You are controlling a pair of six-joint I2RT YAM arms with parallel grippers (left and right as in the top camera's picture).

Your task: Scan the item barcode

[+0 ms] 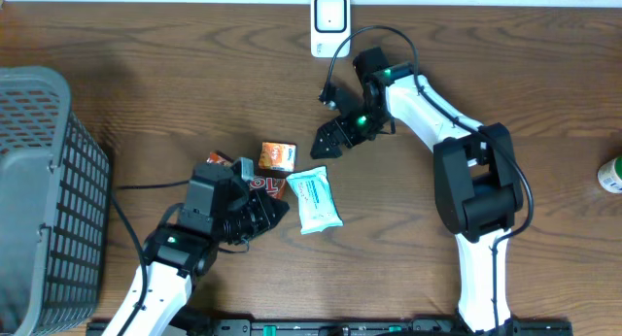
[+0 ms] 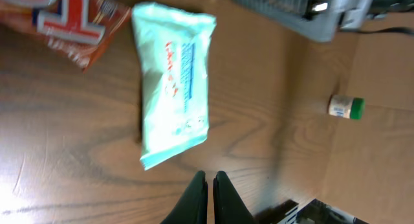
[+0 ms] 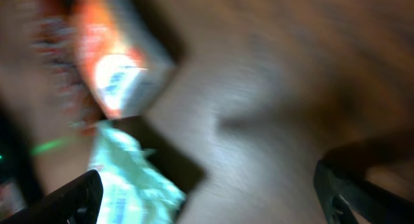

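On the wooden surface [image 1: 194,93], the wipes pack [image 1: 316,200] and small orange box [image 1: 278,156] lie unheld, well apart from the white scanner [image 1: 330,23]. Your left gripper [image 2: 210,177] has its jaws together and empty; your right gripper [image 1: 328,139] has its jaws apart. By my judgement nothing is scanned yet, so pickup and presenting remain.

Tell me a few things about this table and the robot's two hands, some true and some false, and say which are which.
1. The left hand is shut with nothing between its fingers. True.
2. The right hand is gripping the orange box. False: it is open and empty, and the orange box sits on the table, apart from it.
3. The wipes pack lies inside the basket. False: it lies flat on the table. The basket stands at the table's left edge.
4. A small green-capped bottle sits at the far right edge of the overhead view. True.
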